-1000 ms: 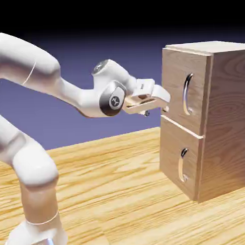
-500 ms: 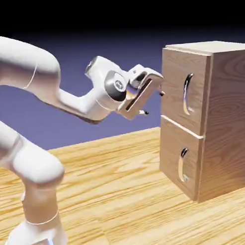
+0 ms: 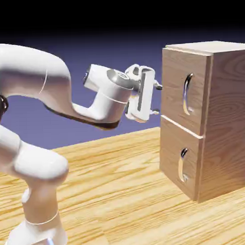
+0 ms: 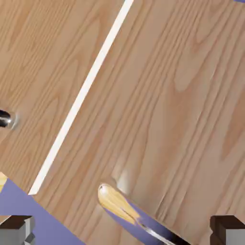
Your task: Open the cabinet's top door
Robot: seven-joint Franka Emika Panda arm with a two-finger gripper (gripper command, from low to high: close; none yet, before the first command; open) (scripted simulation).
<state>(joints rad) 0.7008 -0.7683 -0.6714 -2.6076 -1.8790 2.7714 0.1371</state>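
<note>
Now your gripper (image 3: 157, 99) hangs spread wide and empty just beside the cabinet (image 3: 221, 116), level with the top door (image 3: 185, 90), jaws stacked, so they must still turn to straddle its long silver handle (image 3: 186, 94), likely your next reach.

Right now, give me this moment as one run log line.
phase: approach | gripper: open, empty, short of cabinet | top door: closed | bow handle: not gripped
</note>
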